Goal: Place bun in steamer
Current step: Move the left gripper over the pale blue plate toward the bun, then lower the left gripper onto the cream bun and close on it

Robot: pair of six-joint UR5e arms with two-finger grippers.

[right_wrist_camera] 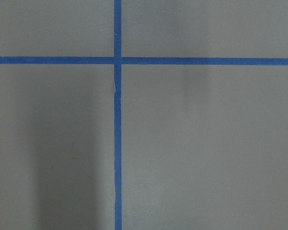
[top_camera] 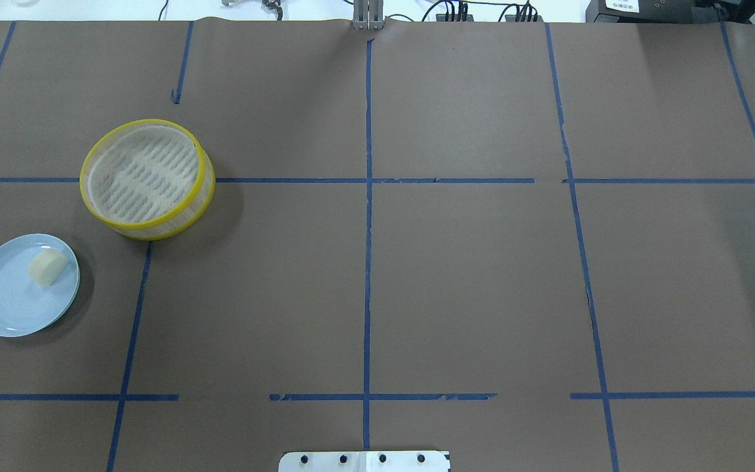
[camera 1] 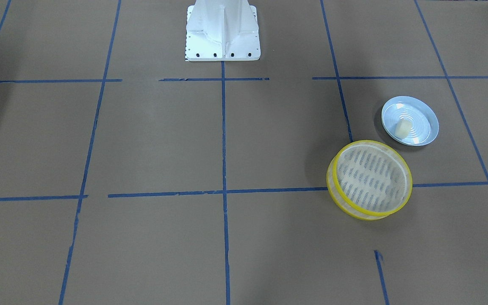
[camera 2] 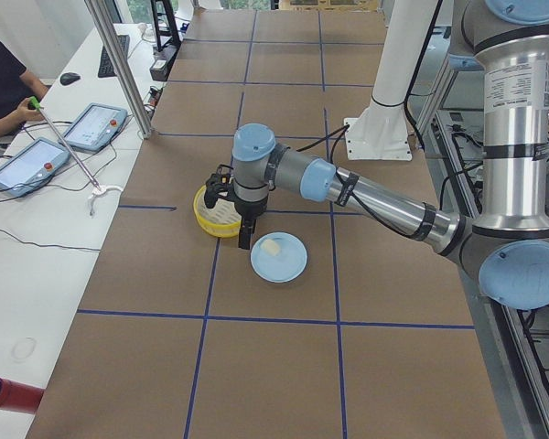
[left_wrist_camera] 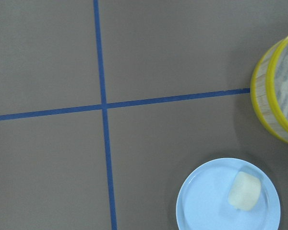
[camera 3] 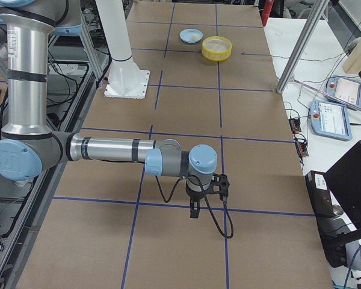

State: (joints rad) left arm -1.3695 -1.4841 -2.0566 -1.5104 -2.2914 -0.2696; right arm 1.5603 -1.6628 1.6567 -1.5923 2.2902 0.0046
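Note:
The cream-white bun lies on a pale blue plate, toward the plate's steamer side. It also shows in the overhead view and the left wrist view. The yellow-rimmed steamer stands empty just beside the plate; it also shows overhead. My left gripper hangs over the gap between the steamer and the plate; I cannot tell whether it is open or shut. My right gripper hangs far away over bare table; I cannot tell its state either.
Brown paper with a blue tape grid covers the table. The white robot base stands at the robot's edge. A side table with tablets and a seated operator lies beyond the steamer, past a metal post.

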